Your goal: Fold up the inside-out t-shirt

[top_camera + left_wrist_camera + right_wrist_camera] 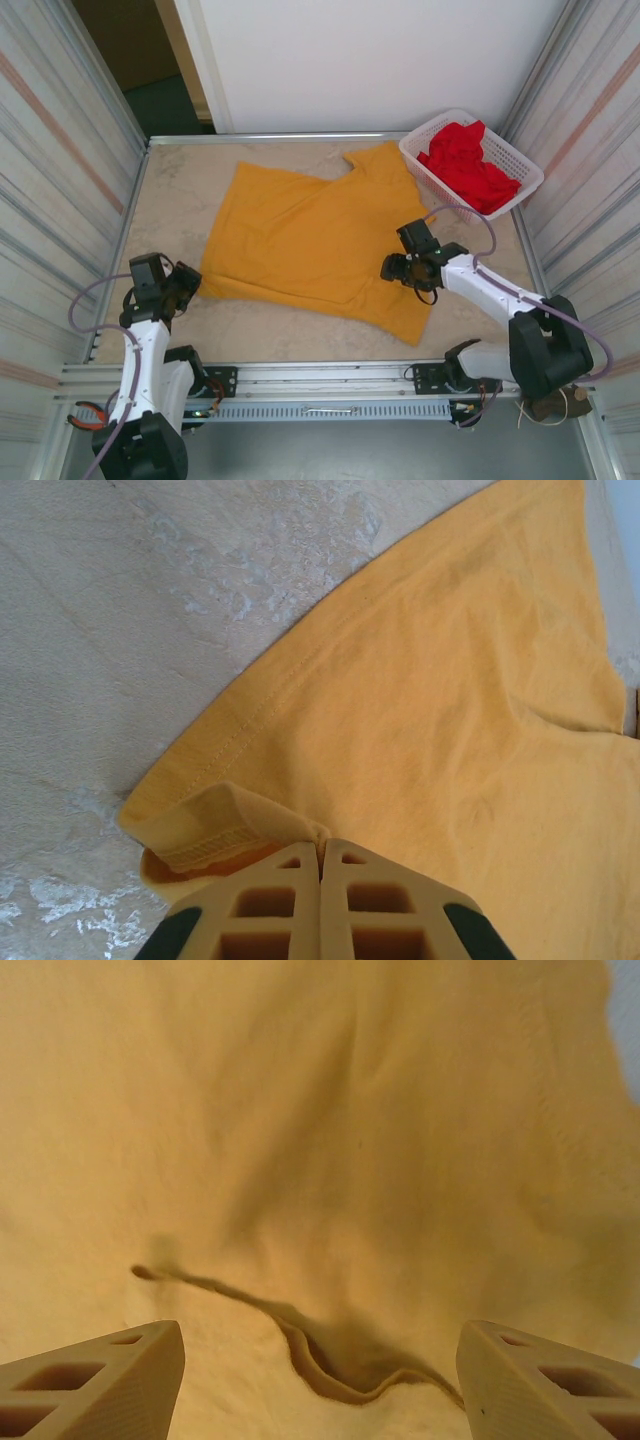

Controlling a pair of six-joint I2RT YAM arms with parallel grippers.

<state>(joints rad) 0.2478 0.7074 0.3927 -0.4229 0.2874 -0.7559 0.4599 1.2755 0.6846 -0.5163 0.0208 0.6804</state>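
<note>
While the t-shirt lies spread on the tabletop, both arms are at its near edge, one at each end. The shirt's longer side seems to run from left to right, a little slanted, so the two ends of its near border are each close to one arm.

The left pincer is at the shirt's near-left corner. In the left wrist view its fingers are pressed together, and a folded bit of the hem is clamped between them.

The right pincer is above the shirt's near-right part, and the cloth lies directly under it. In the right wrist view its fingers stand wide apart and hold nothing. A small raised ridge of fabric lies between them, so I judge that this pincer must go down and close on that ridge before the near border can be lifted from both ends.

Counted: one t-shirt, two pincers, one white basket just beside the shirt's far-right corner, and one red garment inside it. The print of the shirt is not visible.
</note>
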